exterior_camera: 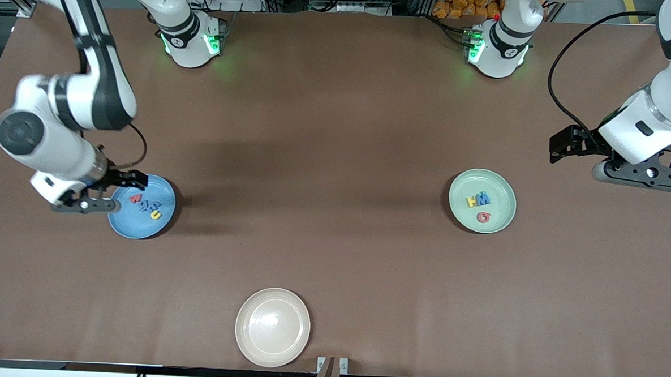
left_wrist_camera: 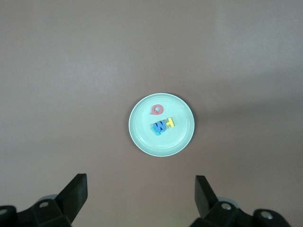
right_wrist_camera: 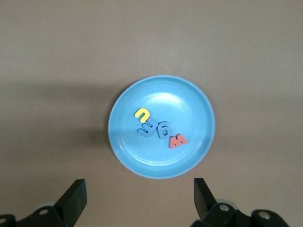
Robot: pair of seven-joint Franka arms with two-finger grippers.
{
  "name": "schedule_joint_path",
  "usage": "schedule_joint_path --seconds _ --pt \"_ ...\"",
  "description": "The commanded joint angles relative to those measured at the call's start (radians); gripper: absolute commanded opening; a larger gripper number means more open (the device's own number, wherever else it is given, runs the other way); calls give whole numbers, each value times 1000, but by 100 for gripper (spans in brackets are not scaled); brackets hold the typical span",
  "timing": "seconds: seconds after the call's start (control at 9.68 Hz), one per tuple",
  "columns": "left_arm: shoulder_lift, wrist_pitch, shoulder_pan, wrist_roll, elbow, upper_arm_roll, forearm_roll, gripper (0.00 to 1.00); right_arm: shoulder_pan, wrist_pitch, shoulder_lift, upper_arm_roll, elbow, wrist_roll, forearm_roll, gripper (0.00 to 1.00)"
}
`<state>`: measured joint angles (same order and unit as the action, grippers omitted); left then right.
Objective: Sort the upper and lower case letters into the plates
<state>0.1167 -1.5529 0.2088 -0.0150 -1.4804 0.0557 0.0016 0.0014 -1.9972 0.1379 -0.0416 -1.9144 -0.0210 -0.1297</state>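
The sky blue plate (exterior_camera: 135,225) lies toward the right arm's end of the table. It holds several small letters (exterior_camera: 147,206). In the right wrist view the plate (right_wrist_camera: 156,158) shows a yellow (right_wrist_camera: 142,114), two blue (right_wrist_camera: 155,129) and a red letter (right_wrist_camera: 177,140). The pale mint green plate (exterior_camera: 501,210) lies toward the left arm's end. In the left wrist view it (left_wrist_camera: 142,137) holds a red (left_wrist_camera: 156,109), a blue (left_wrist_camera: 159,126) and a yellow letter (left_wrist_camera: 169,123). My right gripper (exterior_camera: 85,205) (right_wrist_camera: 139,198) hangs open and empty beside the blue plate's rim. My left gripper (exterior_camera: 645,173) (left_wrist_camera: 141,196) hangs open and empty over bare table beside the mint plate.
A cream-white plate (exterior_camera: 271,353) lies near the table's front edge, nearest the front camera, with nothing on it. The brown tabletop (exterior_camera: 324,182) stretches between the two coloured plates. The arm bases stand along the edge farthest from the front camera.
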Motion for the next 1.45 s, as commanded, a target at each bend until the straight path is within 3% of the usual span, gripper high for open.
schedule_joint_path --seconds 0.0,0.1,0.31,1.34 --pt "-63 10 -9 -25 -63 0 6 100 -32 198 -80 -40 163 -5 28 100" --pt "-109 -9 -20 -46 -130 0 6 100 -35 312 -80 -38 279 -2 100 100" --pt "-188 -108 -29 -60 -259 -2 5 100 -29 417 -80 -32 392 -1 104 100" --pt "-140 -107 -49 -40 -173 0 6 100 -23 436 -92 -27 431 4 111 100"
